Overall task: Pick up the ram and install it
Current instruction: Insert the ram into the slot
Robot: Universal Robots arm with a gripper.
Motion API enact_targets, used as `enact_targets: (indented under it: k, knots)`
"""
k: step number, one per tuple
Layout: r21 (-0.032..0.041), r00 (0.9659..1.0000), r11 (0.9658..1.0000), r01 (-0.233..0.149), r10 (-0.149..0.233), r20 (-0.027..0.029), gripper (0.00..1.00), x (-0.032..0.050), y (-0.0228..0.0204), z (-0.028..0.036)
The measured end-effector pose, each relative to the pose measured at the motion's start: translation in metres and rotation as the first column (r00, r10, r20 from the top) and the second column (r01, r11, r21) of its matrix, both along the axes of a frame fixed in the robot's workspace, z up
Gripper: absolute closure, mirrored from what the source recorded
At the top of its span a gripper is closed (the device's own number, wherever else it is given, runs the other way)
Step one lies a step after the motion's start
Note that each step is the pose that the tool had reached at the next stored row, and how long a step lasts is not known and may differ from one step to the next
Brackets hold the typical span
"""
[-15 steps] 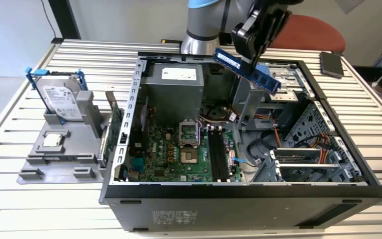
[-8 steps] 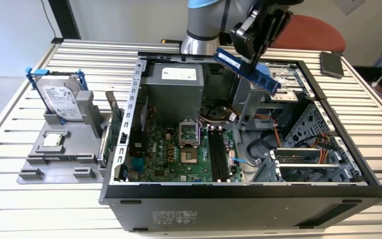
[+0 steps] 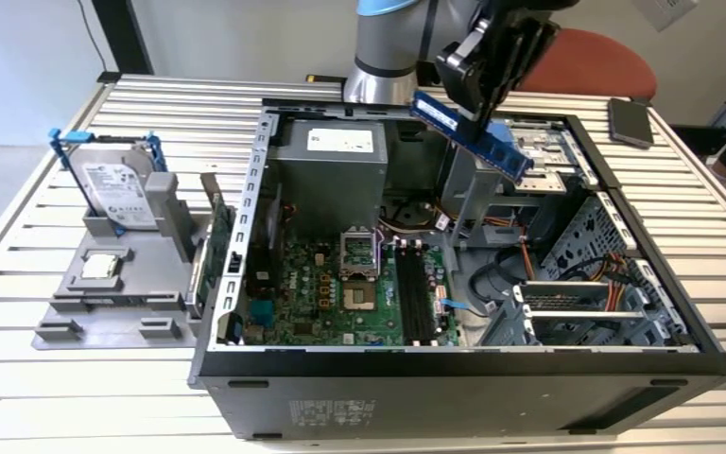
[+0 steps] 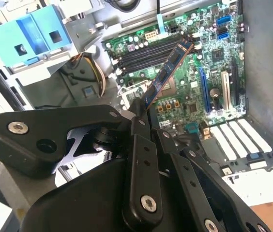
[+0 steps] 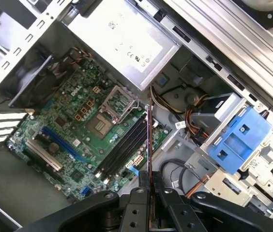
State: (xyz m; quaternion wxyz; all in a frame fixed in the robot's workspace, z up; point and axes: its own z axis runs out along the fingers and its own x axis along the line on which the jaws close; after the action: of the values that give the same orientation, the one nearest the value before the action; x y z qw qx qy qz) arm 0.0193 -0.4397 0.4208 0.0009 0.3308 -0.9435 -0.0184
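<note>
1. Tool first, in the exterior view: the black, linked-finger tool on the grey-and-blue arm hangs above an open black tower computer case. Its fingers are closed narrow on a long, thin, dark-blue ram with black chips. The case lies on its side on a pale table of ribbed metal slats, and a rust-red padded chair stands behind it. The ram is in the air over the far part of the case, clear of the green motherboard. Its long axis slopes down toward the exterior view's right. On the exterior view's left, a grey plastic fixture holds a silver hard drive upright in a blue frame.
2. In the second wrist view, the tool pinches the ram near its middle. The stick juts out from the fingertips, showing its flat, chip-studded face. Its visible end lies over the motherboard, near the black memory slots. A light-blue plastic drive caddy sits among bare sheet metal.
3. In the first wrist view, the ram appears edge-on, a thin dark line coming out of the clamped tool. Its long axis crosses the parallel memory slots at an angle. Beyond are a matte silver power supply box and the caddy.
</note>
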Motion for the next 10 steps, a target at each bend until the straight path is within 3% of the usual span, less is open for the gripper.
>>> enact_targets:
  k: [10]
  knots:
    - [0.0002,0.9987,0.9987,0.051,-0.051,0.0000,1.00,0.0005,-0.0021,0.0000]
